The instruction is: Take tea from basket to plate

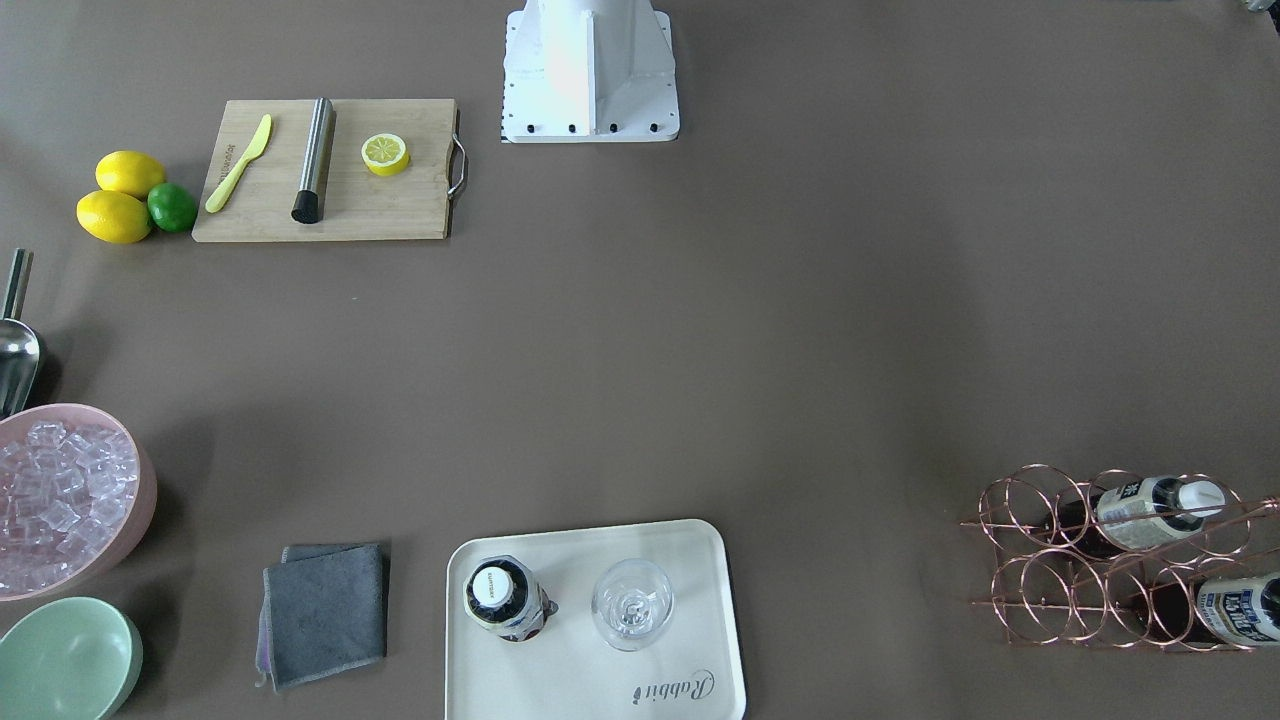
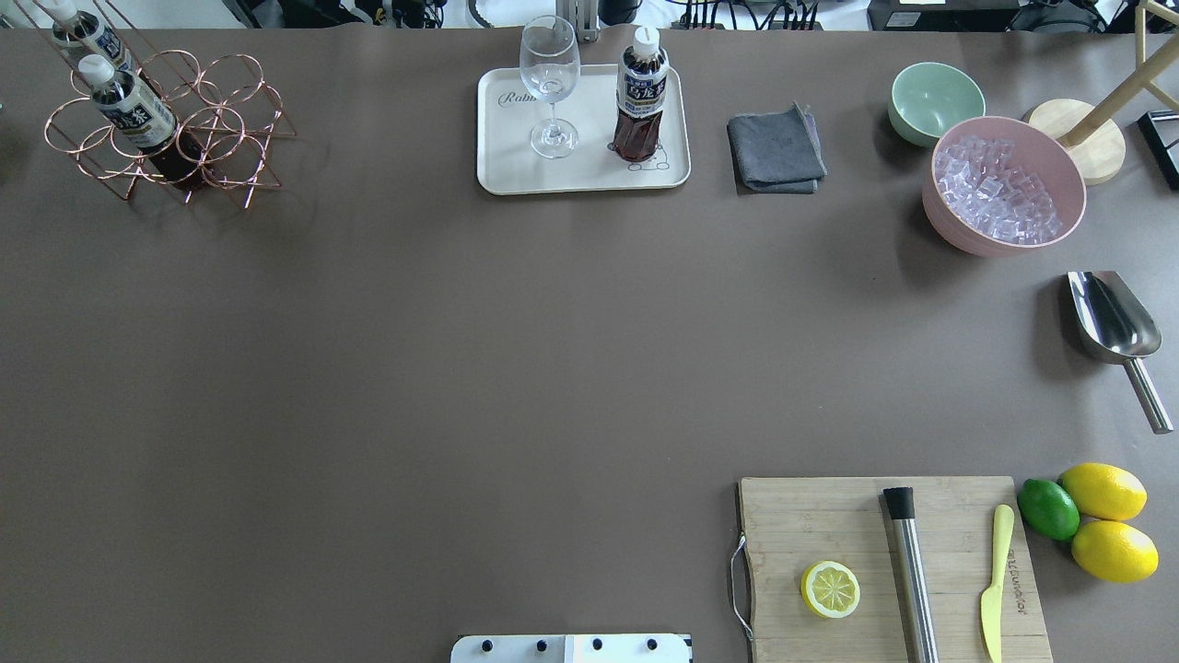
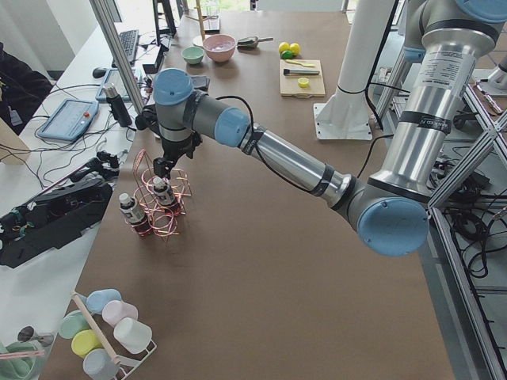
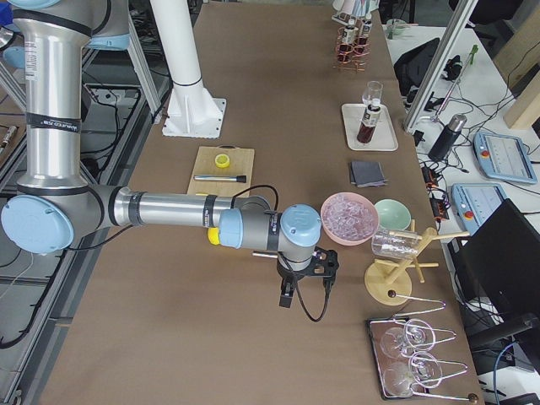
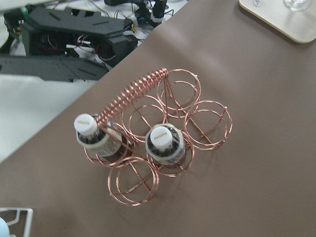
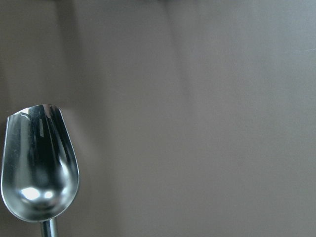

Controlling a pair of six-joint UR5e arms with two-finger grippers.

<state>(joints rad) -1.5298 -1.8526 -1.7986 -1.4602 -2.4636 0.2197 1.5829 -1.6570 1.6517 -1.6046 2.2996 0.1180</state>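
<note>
overhead exterior view: one small clear plastic bottle of dark brown tea with a white cap [image 2: 641, 101] stands upright on the cream-white rectangular tray [image 2: 497, 175], beside a stemmed clear glass [image 2: 551, 83]. two more such bottles [image 5: 165, 143] sit in separate ring cells of the copper wire basket [image 5: 138, 94]. outside this view, the left gripper [image 3: 162, 169] hangs above them and the right gripper [image 4: 291, 291] hangs over the table near a shiny steel scoop [image 6: 39, 173]. both grippers' jaws stand open.
</note>
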